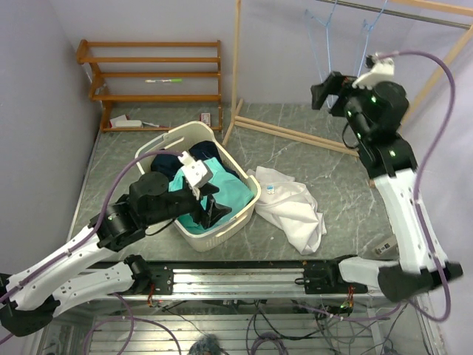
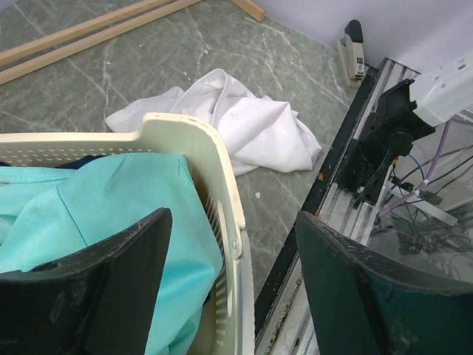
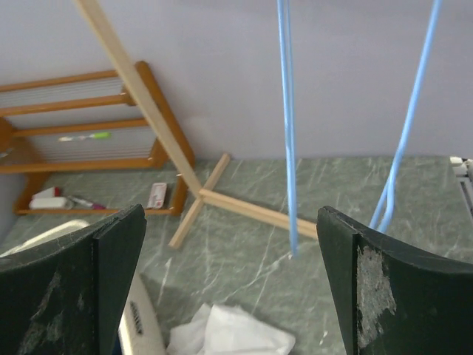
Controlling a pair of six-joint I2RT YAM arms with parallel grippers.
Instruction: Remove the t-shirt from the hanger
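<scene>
A white t-shirt (image 1: 292, 207) lies crumpled on the green floor, right of the basket, off any hanger. It also shows in the left wrist view (image 2: 244, 126) and the right wrist view (image 3: 229, 333). Two bare blue hangers (image 1: 323, 44) hang from the rail at top right, seen close in the right wrist view (image 3: 288, 126). My right gripper (image 1: 325, 92) is raised beside them, open and empty (image 3: 230, 214). My left gripper (image 1: 211, 203) is open and empty over the basket's near right corner (image 2: 233, 222).
A cream laundry basket (image 1: 244, 214) holds a teal garment (image 1: 222, 185) and dark clothes. A wooden clothes rack frame (image 1: 236, 66) stands behind it, and a wooden shelf (image 1: 155, 74) at back left. A small black-and-white device (image 2: 353, 44) lies near the metal base rail (image 1: 236, 277).
</scene>
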